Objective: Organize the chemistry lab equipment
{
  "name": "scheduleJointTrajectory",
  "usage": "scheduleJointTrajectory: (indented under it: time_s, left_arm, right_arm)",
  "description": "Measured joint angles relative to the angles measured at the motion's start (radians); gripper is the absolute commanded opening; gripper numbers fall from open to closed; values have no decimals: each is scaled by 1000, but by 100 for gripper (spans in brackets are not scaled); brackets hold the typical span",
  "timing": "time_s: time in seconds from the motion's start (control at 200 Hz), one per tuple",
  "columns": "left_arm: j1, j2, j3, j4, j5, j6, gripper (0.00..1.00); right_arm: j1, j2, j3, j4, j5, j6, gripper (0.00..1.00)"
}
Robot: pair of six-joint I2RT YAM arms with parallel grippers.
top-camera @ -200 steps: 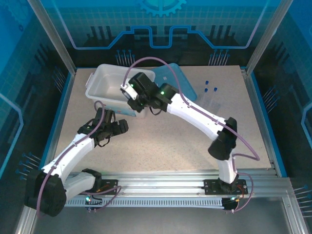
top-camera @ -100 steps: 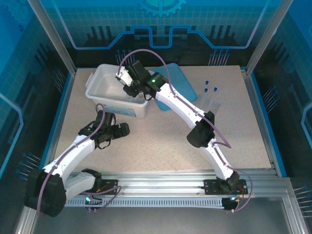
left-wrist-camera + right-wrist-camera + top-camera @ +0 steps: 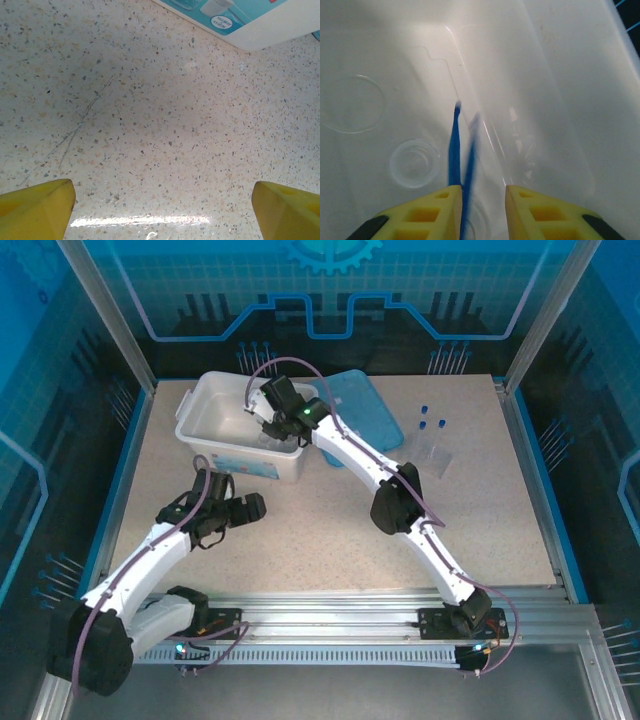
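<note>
The right pincer (image 3: 482, 191), jaws a little apart, has the blue tweezers (image 3: 454, 150) loose between them above beakers (image 3: 415, 162) already in the bin (image 3: 570, 75), while capped tubes (image 3: 430, 425) lie on the bench (image 3: 150, 125) well off to its side, and the left pincer (image 3: 162, 210) is wide apart, empty.

Landmark: bin (image 3: 235, 462), on table (image 3: 300, 540), far-left part. Inside bin I see tweezers (image 3: 455, 145), running lengthwise, nearer bin's right wall. Beaker (image 3: 415, 163) inside bin, just left of tweezers. Second glass vessel (image 3: 351, 103) inside bin, farther left and deeper in. My right gripper (image 3: 264, 426) reaches into bin, above tweezers. Lid (image 3: 365, 415) just right of bin. Capped tubes (image 3: 422, 424) right of bin, beyond lid, on table. My left gripper (image 3: 250, 506) in front of bin, over bare table, bin corner just ahead.
</note>
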Motion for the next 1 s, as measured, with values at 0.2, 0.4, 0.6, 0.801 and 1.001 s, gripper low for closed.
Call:
scheduleJointTrajectory:
  time_s: [0.2, 0.4, 0.6, 0.801, 1.001]
  left_arm:
    - [0, -20, 0, -20, 0, -1, 92]
    - [0, -31, 0, -23, 0, 0, 92]
    - [-13, -27, 3, -22, 0, 5, 92]
    - [-36, 13, 66, -18, -1, 24, 91]
    - [-53, 23, 109, 14, -8, 31, 91]
  right_arm:
    - [-21, 43, 25, 13, 32, -38, 30]
    - [-43, 22, -35, 46, 27, -5, 45]
    - [-47, -137, -131, 35, -37, 136, 68]
    - [-66, -512, -422, 114, -71, 369, 74]
    - [-208, -842, -895, 333, -213, 740, 74]
